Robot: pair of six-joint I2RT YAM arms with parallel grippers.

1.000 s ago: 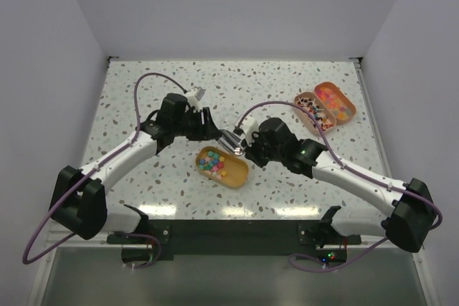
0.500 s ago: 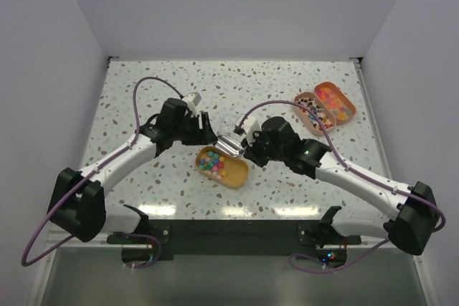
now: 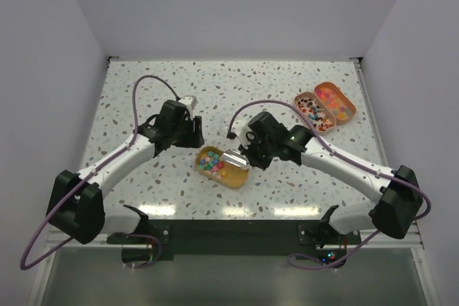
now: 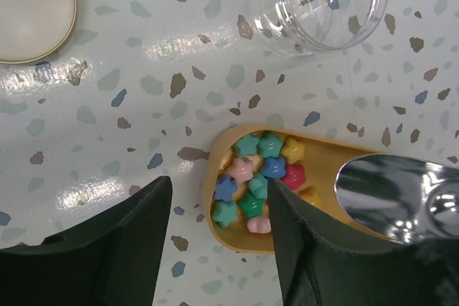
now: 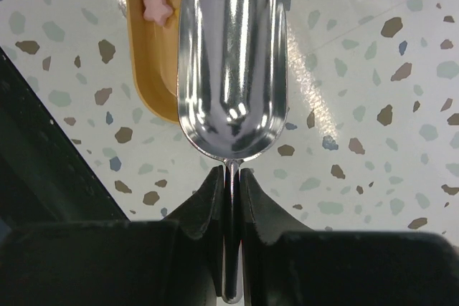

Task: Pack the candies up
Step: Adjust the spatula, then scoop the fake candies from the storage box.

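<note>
Near the front edge of the table [image 3: 143,91], your right gripper [image 5: 231,178] is pinching the empty scoop [image 5: 232,62] over the candies [image 4: 259,177] in the tray [image 4: 326,166]; left gripper [image 4: 219,202] is hovering open, empty. Digging fast risks flicking candies out.

Table [image 3: 143,84]: you've got white terrazzo, flecked brown, teal and blue. The tray [image 4: 319,155] at lower centre of the left wrist view is mustard yellow. Its candies [image 4: 259,177] are teal, blue, pink, red, yellow. Scoop [image 5: 231,62]: mirror silver. Jar [image 4: 323,1], upper right: clear. Cables [image 3: 140,94]: purple.
</note>
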